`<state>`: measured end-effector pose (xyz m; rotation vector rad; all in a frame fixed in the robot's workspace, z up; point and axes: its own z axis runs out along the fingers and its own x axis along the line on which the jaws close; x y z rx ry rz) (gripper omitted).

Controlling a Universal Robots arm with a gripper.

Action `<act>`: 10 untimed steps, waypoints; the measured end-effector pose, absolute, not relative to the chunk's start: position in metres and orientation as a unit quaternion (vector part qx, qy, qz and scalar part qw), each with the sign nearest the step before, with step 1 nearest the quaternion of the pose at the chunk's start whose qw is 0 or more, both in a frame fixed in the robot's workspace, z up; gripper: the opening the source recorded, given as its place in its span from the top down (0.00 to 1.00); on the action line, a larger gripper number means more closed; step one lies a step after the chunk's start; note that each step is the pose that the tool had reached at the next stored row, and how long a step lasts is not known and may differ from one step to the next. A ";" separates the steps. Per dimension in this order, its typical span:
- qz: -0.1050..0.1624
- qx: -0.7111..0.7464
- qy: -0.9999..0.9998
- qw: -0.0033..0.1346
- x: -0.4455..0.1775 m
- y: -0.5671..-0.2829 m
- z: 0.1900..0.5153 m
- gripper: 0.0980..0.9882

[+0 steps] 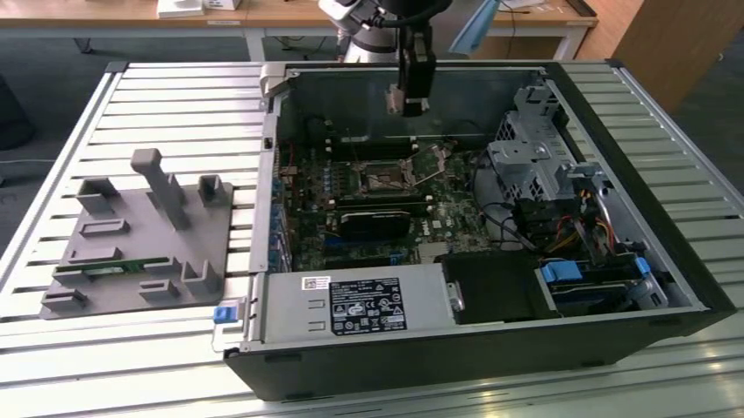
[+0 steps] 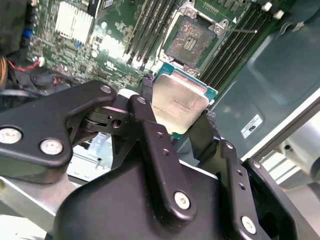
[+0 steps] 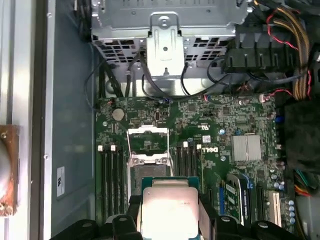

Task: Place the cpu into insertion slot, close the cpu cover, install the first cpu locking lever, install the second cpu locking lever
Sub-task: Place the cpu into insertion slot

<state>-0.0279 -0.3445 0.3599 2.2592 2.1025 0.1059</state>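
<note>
Our black pincer (image 2: 177,109) is clamped on the small flat square silver-grey cpu (image 2: 181,100). The cpu hangs above the square black metal-rimmed insertion slot (image 2: 192,37) in the green circuit board (image 2: 112,37), clear of it. We see the slot's centre uncovered.

Chip (image 2: 180,100) is showing dull silver-grey with teal edging; end effector (image 2: 178,106) is appearing black; circuit board (image 3: 220,130) is appearing green.
</note>
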 end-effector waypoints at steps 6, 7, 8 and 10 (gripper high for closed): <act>0.033 0.749 0.661 0.028 -0.028 -0.345 0.357 0.51; 0.033 0.750 0.660 0.028 -0.028 -0.345 0.356 0.51; 0.033 0.751 0.659 0.028 -0.028 -0.345 0.355 0.51; 0.033 0.751 0.659 0.028 -0.028 -0.345 0.354 0.51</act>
